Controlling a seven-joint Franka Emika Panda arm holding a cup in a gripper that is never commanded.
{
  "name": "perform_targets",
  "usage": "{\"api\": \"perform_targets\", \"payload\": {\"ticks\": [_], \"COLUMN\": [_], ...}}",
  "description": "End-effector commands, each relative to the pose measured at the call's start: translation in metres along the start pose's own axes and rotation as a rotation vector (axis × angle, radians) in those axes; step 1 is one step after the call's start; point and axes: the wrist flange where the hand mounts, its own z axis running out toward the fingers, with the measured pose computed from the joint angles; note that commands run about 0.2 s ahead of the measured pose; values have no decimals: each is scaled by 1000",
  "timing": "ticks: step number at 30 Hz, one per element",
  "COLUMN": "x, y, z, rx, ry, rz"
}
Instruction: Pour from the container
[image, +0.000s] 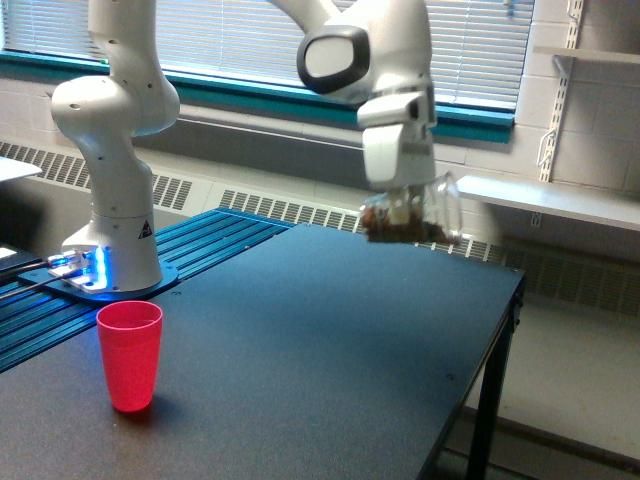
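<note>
My gripper (403, 208) is shut on the container (420, 215), a clear plastic tumbler lying tilted on its side with its rim toward the exterior view's right. Brown bits fill its lower side. It hangs above the far part of the black table (320, 350). A red cup (130, 355) stands upright and open near the table's front corner at the exterior view's left, well away from the gripper. The fingertips are blurred and mostly hidden behind the tumbler.
The arm's white base (110, 150) stands on a blue ribbed platform (200, 240) at the exterior view's left. A radiator runs along the wall under the window blinds. A white shelf (550, 200) juts out at the right, beyond the table's right edge (505, 330).
</note>
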Motion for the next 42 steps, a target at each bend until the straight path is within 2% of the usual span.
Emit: {"api": "perform_targets", "payload": {"ticks": [1, 16, 33, 42], "x": [14, -4, -56, -84], "y": [20, 78, 154, 186], "z": [-18, -23, -34, -40], "rx": [-9, -89, -190, -229], "ry": [43, 61, 71, 63], "rz": [84, 192, 300, 394]}}
